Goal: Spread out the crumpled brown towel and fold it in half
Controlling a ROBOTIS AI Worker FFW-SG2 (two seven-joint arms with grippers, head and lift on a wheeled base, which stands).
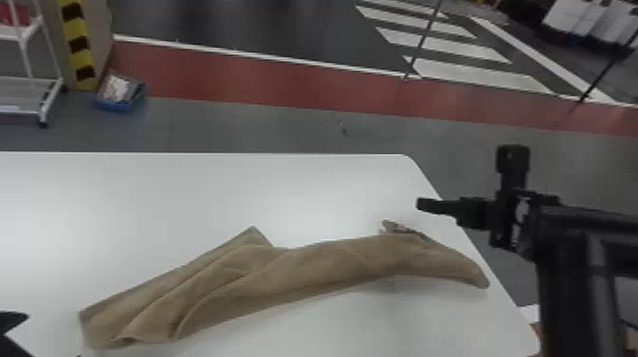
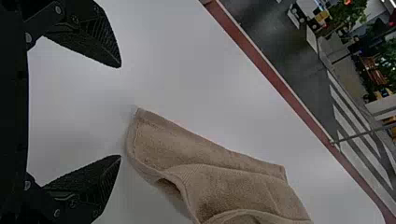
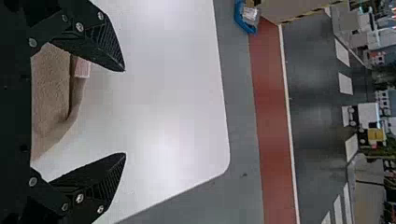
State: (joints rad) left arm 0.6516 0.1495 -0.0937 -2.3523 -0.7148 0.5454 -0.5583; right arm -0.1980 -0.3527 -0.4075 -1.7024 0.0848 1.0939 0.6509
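The towel [image 1: 304, 266] is brown, the table [image 1: 237, 190] white, the right arm [image 1: 565, 294] black. The gray floor [image 1: 266, 128] has red and white stripes. A yellow strip [image 1: 80, 58] has black blocks. A box [image 1: 111, 105] is blue.

The right arm [image 1: 565, 266], right side of the head view, is formed of thick black segments; a blocky black housing [image 1: 512, 159] is mounted at its wrist. The left gripper [image 1: 53, 334] and right gripper [image 1: 422, 204] are finished in black. Their wedge-shaped fingers [image 3: 100, 39] are finely ridged and silver screws [image 3: 79, 26] are set behind.
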